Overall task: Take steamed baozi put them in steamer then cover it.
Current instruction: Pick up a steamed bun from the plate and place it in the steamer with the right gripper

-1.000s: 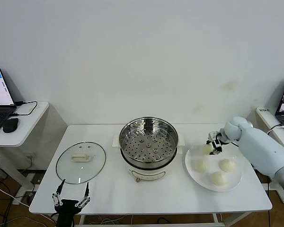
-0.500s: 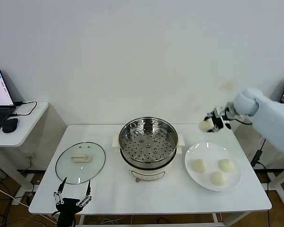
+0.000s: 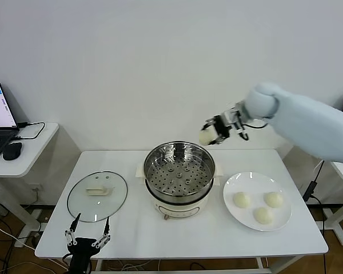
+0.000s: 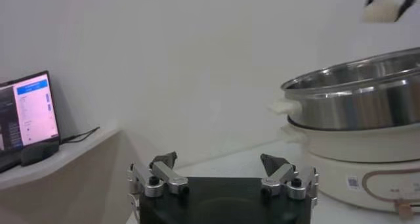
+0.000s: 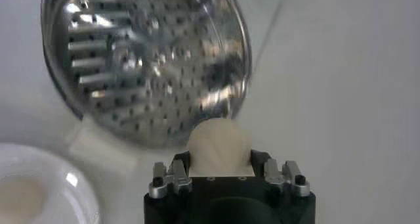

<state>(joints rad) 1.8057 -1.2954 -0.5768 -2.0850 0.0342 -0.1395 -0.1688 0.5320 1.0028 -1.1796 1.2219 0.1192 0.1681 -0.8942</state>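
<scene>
We see the right gripper (image 3: 210, 133) raised in the air just above the far right rim of the steamer (image 3: 179, 178), its fingers closed on one steamed baozi (image 3: 206, 136). Three more buns (image 3: 263, 215) lie on the white plate (image 3: 238, 182) on the surface to the steamer's right. The cover (image 3: 97, 195) lies flat on the surface left of the steamer. The left gripper (image 3: 87, 235) waits raised above the surface's near edge, fingers spread wide and holding nothing.
</scene>
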